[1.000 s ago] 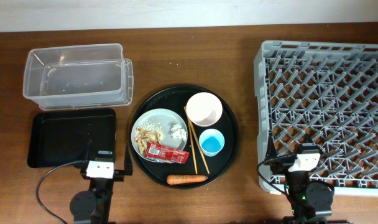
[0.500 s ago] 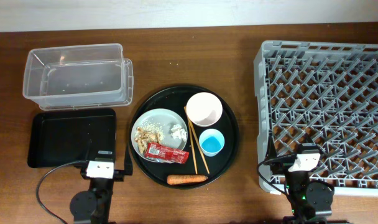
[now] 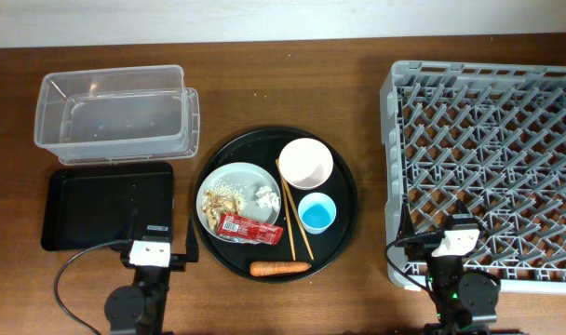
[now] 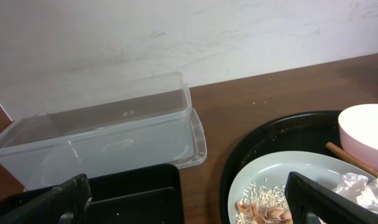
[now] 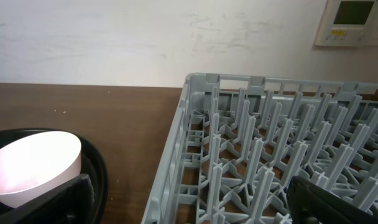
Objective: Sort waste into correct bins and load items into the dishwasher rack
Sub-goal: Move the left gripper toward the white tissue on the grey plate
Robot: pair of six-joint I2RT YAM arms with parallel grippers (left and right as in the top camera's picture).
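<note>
Grey plastic lattice filled the right side: the large square dishwasher rack [image 3: 488,149] held no dish, so I judged the job not yet begun. Everything to be sorted sat gathered on the large round black tray [image 3: 350,200]. A pale grey round plate [image 3: 238,179] carried beige crumbly scraps [image 3: 216,203], a small crumpled white tissue [image 3: 263,194] and a red snack wrapper [image 3: 249,227]. Beside it were a white-and-pink bowl [image 3: 306,163], a small light-blue cup [image 3: 317,213], thin wooden chopsticks [image 3: 295,219] and a small orange carrot [image 3: 279,269]. A clear plastic rectangular tub [image 3: 50,140] and a shallow black rectangular tray [image 3: 101,207] lay to the left. The left gripper [image 4: 189,202] and right gripper [image 5: 189,199] hovered at the near edge, fingers spread wide, holding nothing — the left by the bins, the right by the rack, probably to split the work
</note>
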